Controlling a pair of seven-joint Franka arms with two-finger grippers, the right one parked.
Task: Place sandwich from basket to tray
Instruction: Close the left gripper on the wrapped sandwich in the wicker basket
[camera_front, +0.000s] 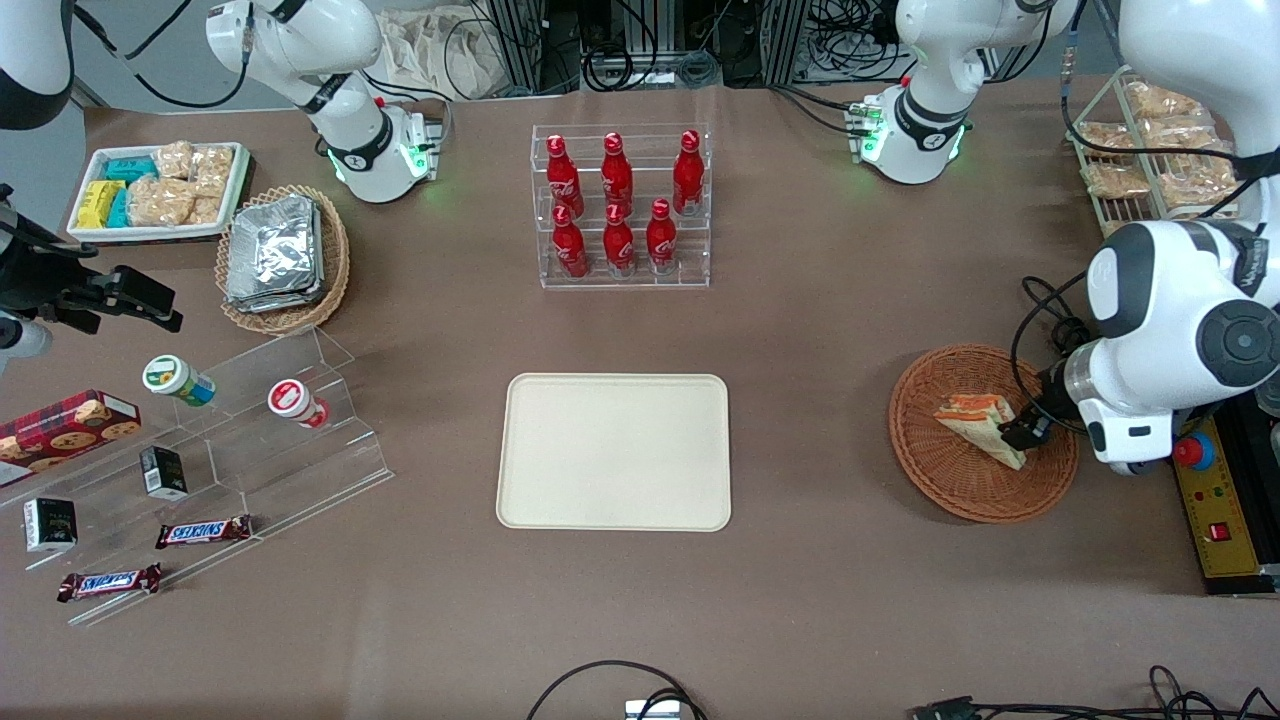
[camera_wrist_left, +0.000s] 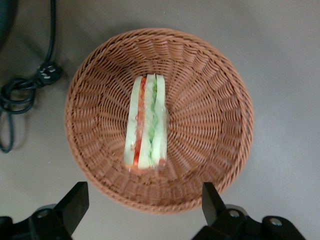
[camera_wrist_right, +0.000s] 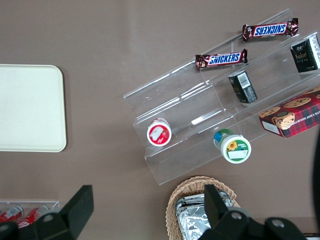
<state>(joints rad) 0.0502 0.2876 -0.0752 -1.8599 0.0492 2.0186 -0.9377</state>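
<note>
The sandwich (camera_front: 978, 424) (camera_wrist_left: 146, 124), a pale bread wedge with orange-red and green layers, lies in the round reddish-brown wicker basket (camera_front: 935, 470) (camera_wrist_left: 210, 125) toward the working arm's end of the table. My left gripper (camera_front: 1022, 432) (camera_wrist_left: 145, 202) hangs above the basket's rim, beside the sandwich, open with its fingers (camera_wrist_left: 75, 200) wide apart and nothing between them. The cream-beige tray (camera_front: 614, 451) (camera_wrist_right: 27, 107) lies flat mid-table with nothing on it.
A clear rack of red bottles (camera_front: 620, 205) stands farther from the camera than the tray. A paler basket of foil packs (camera_front: 283, 255), a white snack tray (camera_front: 155, 190) and an acrylic step stand (camera_front: 200, 470) sit toward the parked arm's end. A black cable (camera_wrist_left: 25, 85) lies beside the basket.
</note>
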